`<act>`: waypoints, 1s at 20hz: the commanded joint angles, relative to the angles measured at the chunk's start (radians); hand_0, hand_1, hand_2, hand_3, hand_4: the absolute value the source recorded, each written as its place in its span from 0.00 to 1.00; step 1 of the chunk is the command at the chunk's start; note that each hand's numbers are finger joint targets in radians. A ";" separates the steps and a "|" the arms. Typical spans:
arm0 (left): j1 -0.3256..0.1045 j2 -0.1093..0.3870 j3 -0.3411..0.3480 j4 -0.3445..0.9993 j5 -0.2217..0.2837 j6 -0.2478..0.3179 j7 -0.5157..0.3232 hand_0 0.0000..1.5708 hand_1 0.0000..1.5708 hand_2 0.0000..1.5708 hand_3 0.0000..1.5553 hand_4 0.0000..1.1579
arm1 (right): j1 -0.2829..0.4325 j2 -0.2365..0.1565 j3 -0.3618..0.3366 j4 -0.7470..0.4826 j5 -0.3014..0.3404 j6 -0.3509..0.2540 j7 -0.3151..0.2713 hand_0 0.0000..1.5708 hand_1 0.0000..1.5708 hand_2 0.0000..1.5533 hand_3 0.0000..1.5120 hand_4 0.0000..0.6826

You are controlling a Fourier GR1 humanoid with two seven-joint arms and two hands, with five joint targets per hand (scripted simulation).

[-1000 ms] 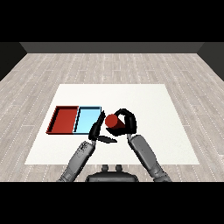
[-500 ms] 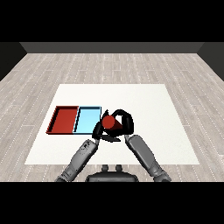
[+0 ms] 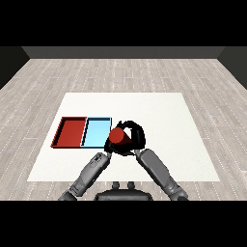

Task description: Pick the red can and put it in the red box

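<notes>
My right hand [image 3: 133, 137] is curled round the red can [image 3: 118, 136], which tilts with its top toward the left and hangs just right of the light blue tray [image 3: 96, 133]. The red tray [image 3: 71, 131] lies further left, side by side with the blue one. My left hand [image 3: 110, 148] sits low beneath the can, at the blue tray's near right corner; most of it is hidden behind the can and the right hand.
The white table [image 3: 164, 116] stretches wide to the right and behind the trays. Its near edge runs just below my forearms. Grey wooden floor surrounds it.
My right hand has carried the red can leftward, toward the trays, tipping it further. The left hand has moved right, in toward the can.
</notes>
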 commanded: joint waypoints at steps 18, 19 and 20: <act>-0.032 0.000 -0.024 -0.004 0.071 0.239 0.054 1.00 1.00 1.00 0.95 0.96 | -0.008 0.000 0.101 0.029 -0.024 -0.085 -0.050 0.95 0.95 0.93 0.92 0.95; -0.072 0.000 -0.019 0.048 0.096 0.246 0.030 1.00 1.00 0.99 0.95 0.97 | -0.048 -0.007 -0.037 0.090 -0.030 0.048 -0.047 0.95 0.95 0.93 0.92 0.95; -0.101 0.000 -0.039 0.059 0.129 0.269 0.026 1.00 1.00 0.99 0.95 0.97 | -0.062 0.000 0.092 0.053 -0.027 -0.100 -0.023 0.94 0.94 0.93 0.92 0.95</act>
